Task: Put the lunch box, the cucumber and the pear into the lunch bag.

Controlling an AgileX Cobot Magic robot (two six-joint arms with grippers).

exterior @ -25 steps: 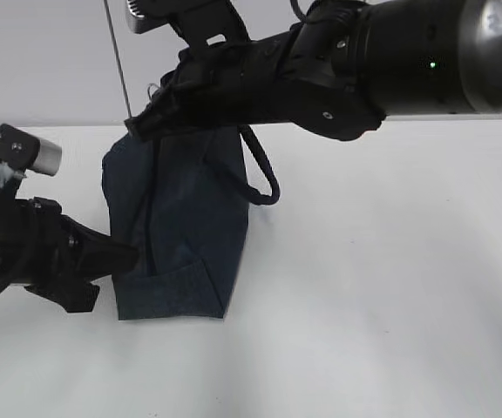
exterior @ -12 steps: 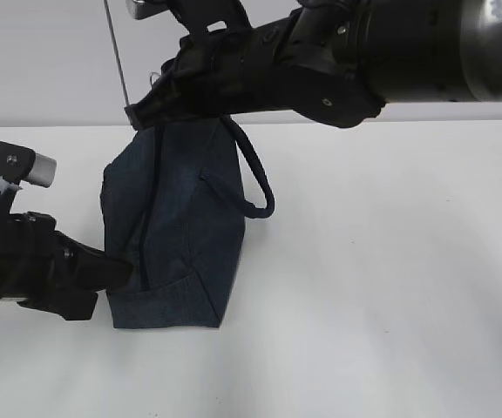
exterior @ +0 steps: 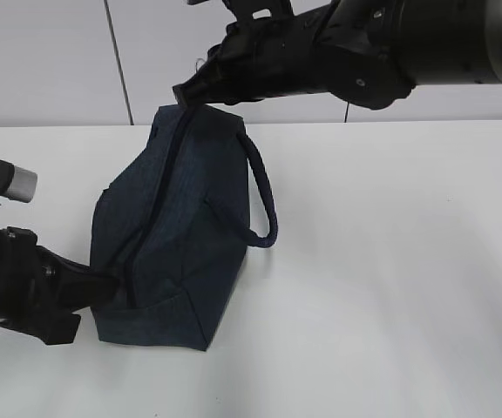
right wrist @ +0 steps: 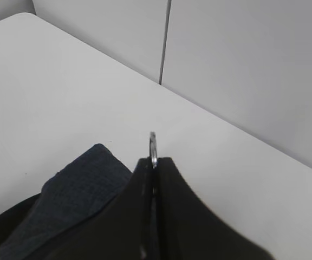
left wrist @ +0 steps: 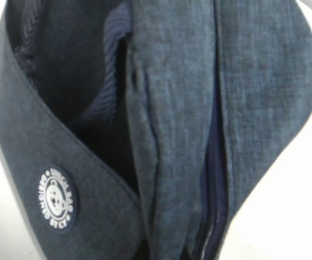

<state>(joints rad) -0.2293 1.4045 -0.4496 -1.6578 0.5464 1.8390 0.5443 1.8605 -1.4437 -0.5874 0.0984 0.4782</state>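
Note:
The dark navy lunch bag [exterior: 177,235] stands on the white table, leaning with its top pulled up and to the right. Its loop handle [exterior: 264,192] hangs on the right side. My right gripper [exterior: 183,94] is shut on the metal ring pull [right wrist: 153,143] at the bag's top corner; the ring pokes out above the closed fingertips [right wrist: 164,168]. My left gripper [exterior: 110,287] pinches the bag's lower left edge. The left wrist view is filled by the bag [left wrist: 177,108] with its zipper line [left wrist: 213,162]. Lunch box, cucumber and pear are out of view.
A round white bear badge [left wrist: 57,199] sits on the bag's side panel. The white table [exterior: 390,287] stretches to the right and front of the bag. A grey wall with a vertical seam [exterior: 118,61] stands behind.
My right gripper has moved up and to the right with the ring pull, stretching the bag's top that way. My left gripper and the bag's base have shifted left and lower in the view.

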